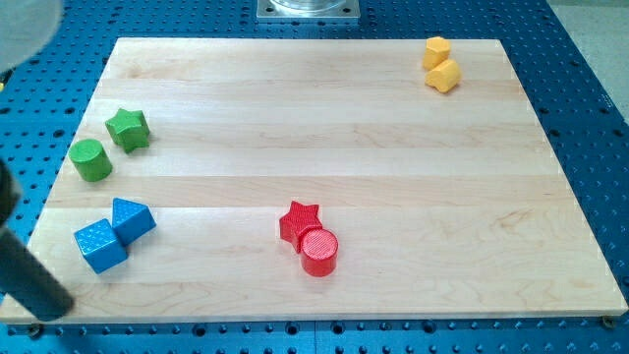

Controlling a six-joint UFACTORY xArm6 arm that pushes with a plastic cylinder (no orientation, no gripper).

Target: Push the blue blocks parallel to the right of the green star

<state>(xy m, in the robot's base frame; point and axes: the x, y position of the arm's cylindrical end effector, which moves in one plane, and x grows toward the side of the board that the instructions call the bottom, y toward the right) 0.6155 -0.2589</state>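
A green star (128, 128) lies near the board's left edge, with a green cylinder (90, 159) just below-left of it. Two blue blocks touch each other at the lower left: a blue cube (100, 245) and a blue wedge-shaped block (133, 217) up-right of it. They lie below the green star. My dark rod comes in from the view's left edge. My tip (56, 303) rests at the board's bottom-left corner, a little below-left of the blue cube and not touching it.
A red star (300, 221) and a red cylinder (318, 251) touch each other at the bottom middle. Two yellow blocks (437, 50) (444, 75) sit together at the top right. The wooden board (324, 138) lies on a blue perforated table.
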